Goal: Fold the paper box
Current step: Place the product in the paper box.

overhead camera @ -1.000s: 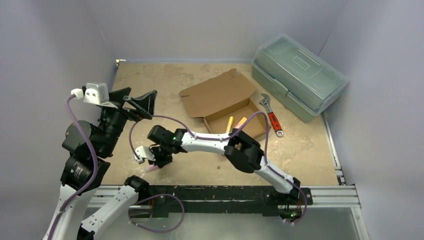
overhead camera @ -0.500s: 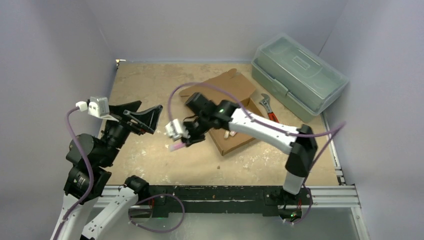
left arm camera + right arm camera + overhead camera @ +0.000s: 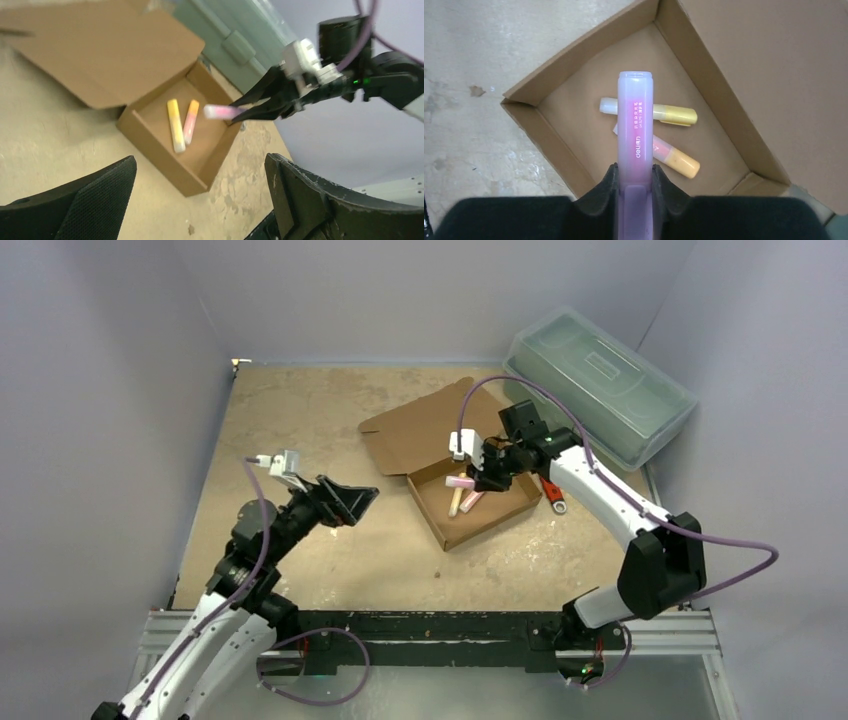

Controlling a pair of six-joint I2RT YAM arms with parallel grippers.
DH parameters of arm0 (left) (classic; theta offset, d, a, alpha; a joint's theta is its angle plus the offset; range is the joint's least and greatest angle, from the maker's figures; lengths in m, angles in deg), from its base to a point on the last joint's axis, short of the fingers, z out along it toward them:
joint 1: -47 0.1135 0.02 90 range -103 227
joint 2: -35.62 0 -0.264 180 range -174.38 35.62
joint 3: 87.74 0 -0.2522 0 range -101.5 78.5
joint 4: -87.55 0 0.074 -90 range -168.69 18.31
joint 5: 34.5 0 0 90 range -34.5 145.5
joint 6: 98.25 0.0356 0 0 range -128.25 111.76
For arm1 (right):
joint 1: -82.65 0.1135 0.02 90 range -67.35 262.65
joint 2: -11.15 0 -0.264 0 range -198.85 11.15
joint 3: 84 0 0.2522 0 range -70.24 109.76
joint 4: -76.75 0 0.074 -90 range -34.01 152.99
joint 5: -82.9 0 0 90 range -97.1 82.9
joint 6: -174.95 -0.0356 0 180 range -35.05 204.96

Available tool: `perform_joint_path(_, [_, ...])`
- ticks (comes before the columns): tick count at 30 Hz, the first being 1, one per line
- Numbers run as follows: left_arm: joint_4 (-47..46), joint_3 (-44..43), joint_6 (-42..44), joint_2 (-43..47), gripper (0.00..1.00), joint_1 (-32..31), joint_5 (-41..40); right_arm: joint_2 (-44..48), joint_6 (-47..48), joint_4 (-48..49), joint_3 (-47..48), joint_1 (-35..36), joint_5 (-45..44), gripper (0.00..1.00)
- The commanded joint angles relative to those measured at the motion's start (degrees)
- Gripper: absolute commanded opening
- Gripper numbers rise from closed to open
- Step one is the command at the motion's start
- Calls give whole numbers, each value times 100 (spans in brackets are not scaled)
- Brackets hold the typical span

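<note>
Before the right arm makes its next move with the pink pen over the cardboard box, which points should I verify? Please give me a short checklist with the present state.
1. Grip: translucent pink highlighter pen clamped between the fingers of the right gripper: ok.
2. Position: pen over the open tray of the brown corrugated cardboard box: ok.
3. Bare landing spot: yellow highlighter and orange highlighter appear to lie right beneath: not ok.
4. Lid: flat cardboard lid open, not over the tray: ok.
5. Other arm: left gripper open, empty, apart from the box: ok.
6. Pen's height above the tray floor: cannot tell.
</note>
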Motion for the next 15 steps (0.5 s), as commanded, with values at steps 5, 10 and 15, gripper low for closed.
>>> perform_joint_path(5, [-2015,1143,-1225,-624,99,27,269,444,-10,1187,-719,-384,-379,66])
perform_joint_path(10, [-3142,1655,-1660,-1459,99,27,-4,679,-496,1485,-747,-848,75,81])
perform_joint_path(15, [-4147,1667,-1918,-2645,99,27,-412,1299,-761,1893,-1122,-1406,1213,95])
